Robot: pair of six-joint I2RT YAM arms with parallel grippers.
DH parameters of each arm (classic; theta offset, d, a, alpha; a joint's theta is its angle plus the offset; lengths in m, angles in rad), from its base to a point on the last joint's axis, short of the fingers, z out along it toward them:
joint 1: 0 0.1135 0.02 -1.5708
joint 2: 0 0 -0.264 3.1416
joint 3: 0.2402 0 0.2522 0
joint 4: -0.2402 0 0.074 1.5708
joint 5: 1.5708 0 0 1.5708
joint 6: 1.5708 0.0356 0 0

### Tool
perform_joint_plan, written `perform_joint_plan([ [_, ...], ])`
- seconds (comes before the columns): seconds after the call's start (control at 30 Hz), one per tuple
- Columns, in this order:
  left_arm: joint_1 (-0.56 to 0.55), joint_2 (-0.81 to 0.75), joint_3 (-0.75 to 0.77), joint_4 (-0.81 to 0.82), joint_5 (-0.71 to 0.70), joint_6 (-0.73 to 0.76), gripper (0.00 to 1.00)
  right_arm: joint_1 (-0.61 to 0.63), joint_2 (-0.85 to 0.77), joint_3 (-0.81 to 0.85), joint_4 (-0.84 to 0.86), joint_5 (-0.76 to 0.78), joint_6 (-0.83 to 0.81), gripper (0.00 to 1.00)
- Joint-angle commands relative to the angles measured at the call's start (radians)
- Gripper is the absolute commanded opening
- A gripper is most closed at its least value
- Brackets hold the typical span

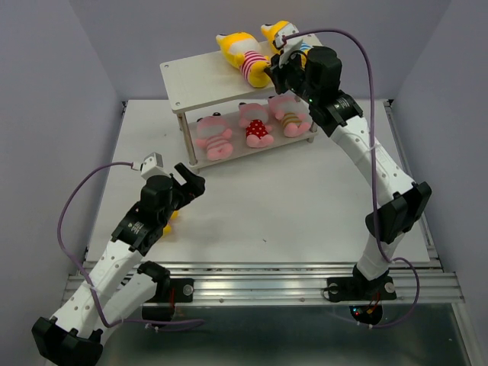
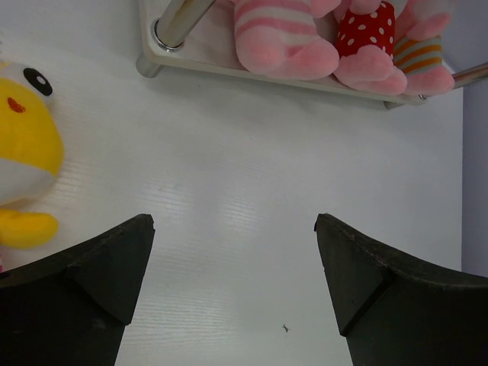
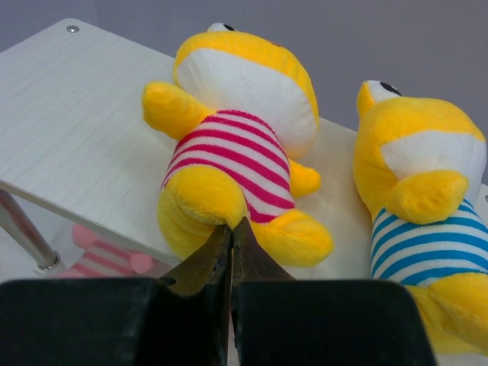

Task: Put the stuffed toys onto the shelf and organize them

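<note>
Tight-closed right pincer touched pink-striped yellow toy just ahead on shelf top, likely nudging it straight; left pincer gaped wide, last yellow toy on bench to its left.

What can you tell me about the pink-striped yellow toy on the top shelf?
The yellow plush toy lies face up on the shelf's top board: fuzzy fabric, white face, pink-and-white striped outfit, stubby arms and feet. The right claw, shut, touches it between the feet. A blue-striped yellow toy lies beside it.
</note>
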Motion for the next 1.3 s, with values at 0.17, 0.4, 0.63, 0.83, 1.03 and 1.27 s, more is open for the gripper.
perform_joint_plan([
  [0.17, 0.004, -0.016, 0.015, 0.012, -0.021, -0.003, 0.99, 0.024, -0.064, 0.006, 0.062, 0.003, 0.062, 0.01],
  [0.4, 0.002, -0.033, 0.016, -0.008, -0.032, -0.006, 0.99, 0.035, -0.062, -0.014, 0.071, 0.03, 0.062, 0.01],
  [0.63, 0.002, -0.046, 0.018, -0.02, -0.041, -0.007, 0.99, 0.046, -0.053, -0.018, 0.07, 0.043, 0.044, 0.01],
  [0.83, 0.004, -0.044, 0.016, -0.022, -0.042, -0.007, 0.99, 0.046, -0.061, -0.028, 0.071, 0.03, 0.045, 0.05],
  [1.03, 0.004, -0.05, 0.018, -0.025, -0.045, -0.01, 0.99, 0.046, -0.069, -0.031, 0.073, 0.044, 0.038, 0.24],
  [1.27, 0.004, -0.05, 0.016, -0.025, -0.045, -0.012, 0.99, 0.046, -0.088, -0.054, 0.085, 0.024, 0.045, 0.37],
])
